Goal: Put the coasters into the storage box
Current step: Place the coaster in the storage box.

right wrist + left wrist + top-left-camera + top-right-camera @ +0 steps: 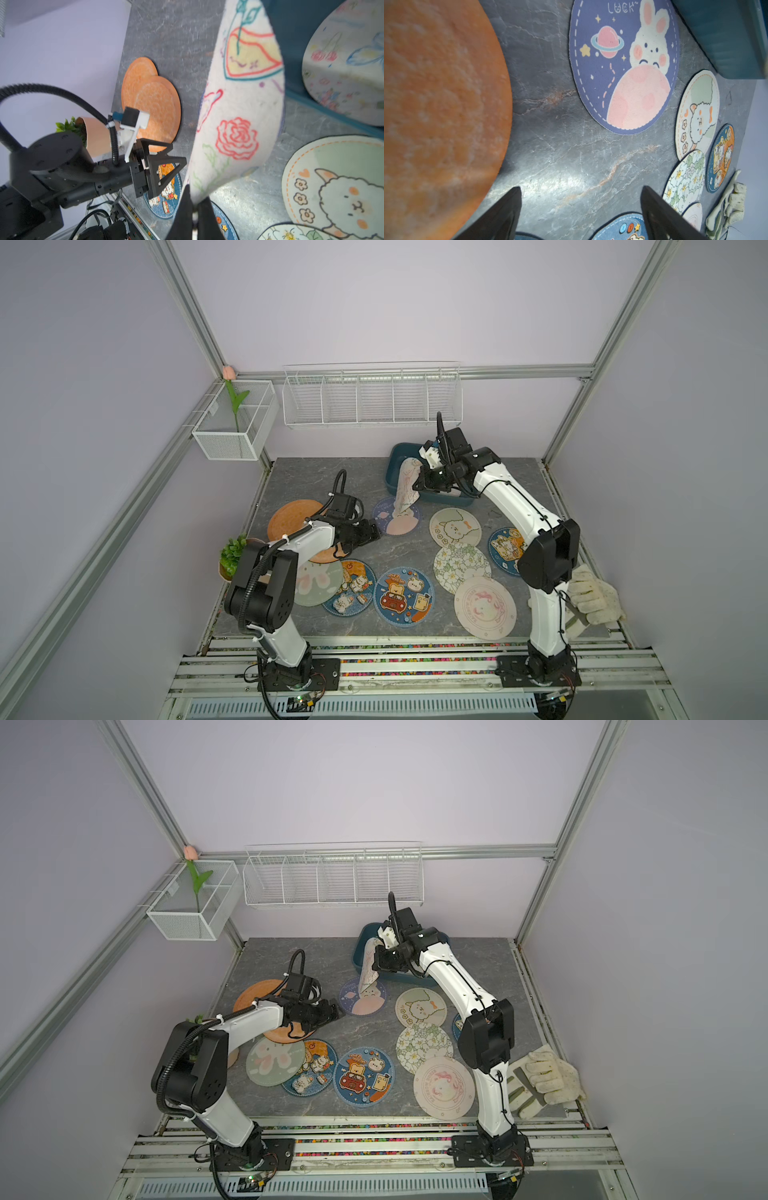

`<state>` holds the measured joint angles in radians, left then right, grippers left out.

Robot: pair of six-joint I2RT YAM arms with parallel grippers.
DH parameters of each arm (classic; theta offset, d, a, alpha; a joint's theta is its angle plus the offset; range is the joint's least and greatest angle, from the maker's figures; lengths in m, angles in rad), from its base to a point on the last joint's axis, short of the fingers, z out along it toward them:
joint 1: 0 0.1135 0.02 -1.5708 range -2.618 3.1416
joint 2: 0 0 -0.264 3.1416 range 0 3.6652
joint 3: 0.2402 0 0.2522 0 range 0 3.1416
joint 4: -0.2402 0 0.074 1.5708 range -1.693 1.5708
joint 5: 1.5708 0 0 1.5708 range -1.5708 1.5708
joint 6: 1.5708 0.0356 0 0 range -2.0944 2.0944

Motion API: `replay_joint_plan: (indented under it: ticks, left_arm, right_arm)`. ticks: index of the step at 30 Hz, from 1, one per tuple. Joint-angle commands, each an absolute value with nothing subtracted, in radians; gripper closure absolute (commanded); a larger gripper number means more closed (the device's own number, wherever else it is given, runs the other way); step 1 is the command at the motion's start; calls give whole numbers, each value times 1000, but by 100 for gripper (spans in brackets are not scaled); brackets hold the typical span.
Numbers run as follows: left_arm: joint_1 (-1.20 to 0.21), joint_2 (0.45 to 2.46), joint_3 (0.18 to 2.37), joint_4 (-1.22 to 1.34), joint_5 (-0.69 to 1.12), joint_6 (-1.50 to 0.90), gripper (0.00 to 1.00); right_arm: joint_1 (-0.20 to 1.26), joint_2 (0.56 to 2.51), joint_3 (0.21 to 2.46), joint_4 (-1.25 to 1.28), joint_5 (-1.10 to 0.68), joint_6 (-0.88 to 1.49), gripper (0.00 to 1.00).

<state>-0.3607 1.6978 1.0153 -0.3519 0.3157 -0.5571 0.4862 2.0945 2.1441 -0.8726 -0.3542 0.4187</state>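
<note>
Reaching over dark teal rectangular plastic storage box (446, 499), bent right arm; right gripper (194, 204) clamps cream rose-print round coaster (239, 104) at box edge. Left gripper (580, 190) low, spread wide, empty, beside orange textured discs (153, 99).

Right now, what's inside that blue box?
One cream doodled coaster lies inside the storage box. The right gripper holds a second cream coaster over its rim. The right arm covers the remaining floor.
</note>
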Motion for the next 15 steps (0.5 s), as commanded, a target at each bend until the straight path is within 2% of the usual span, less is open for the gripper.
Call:
replay_joint_plan:
  ticks: [1,7,15]
  left_arm:
    - [-359,1679,1014,-352,325,-561,10]
    - [-358,1685,1022,-359,321,-556,8]
    - [-359,1698,1036,-374,319,-547,7]
  right_arm:
    - [462,2185,2228,-899,-367,396,93]
    - [410,2338,2400,-891,-372,410,93]
    - [334,2438,2439,-811,-329,428,93]
